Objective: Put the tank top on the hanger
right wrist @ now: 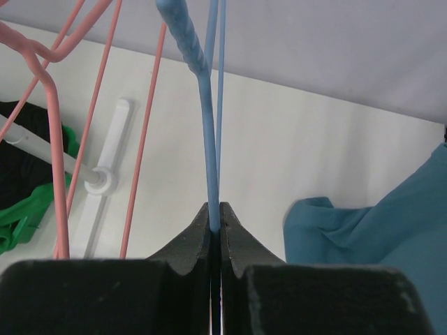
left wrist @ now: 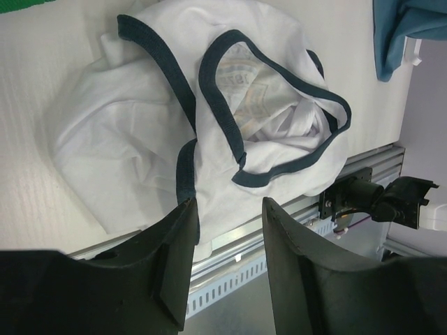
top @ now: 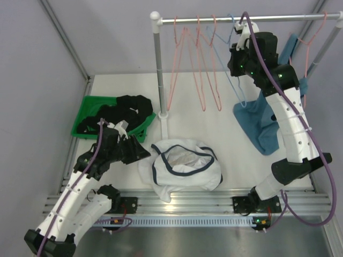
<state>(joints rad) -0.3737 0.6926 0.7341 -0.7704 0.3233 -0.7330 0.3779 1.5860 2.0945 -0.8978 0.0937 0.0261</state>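
The white tank top (top: 185, 166) with navy trim lies crumpled on the table near its front edge. In the left wrist view the tank top (left wrist: 140, 125) fills the space just beyond my left gripper (left wrist: 229, 202), whose jaws stand open with nothing between them. From above, the left gripper (top: 140, 151) sits just left of the garment. The light-blue hanger (top: 239, 91) hangs from the rail. My right gripper (top: 235, 53) is raised beside it. In the right wrist view the right gripper (right wrist: 216, 207) is shut on the hanger (right wrist: 208, 139), pinching its thin wire.
Several pink hangers (top: 201, 69) hang on the metal rail (top: 278, 17), left of the blue one. A teal top (top: 262, 120) hangs at the right. A green bin (top: 88, 110) of black garments sits at the back left. The rail's pole (top: 159, 69) stands mid-table.
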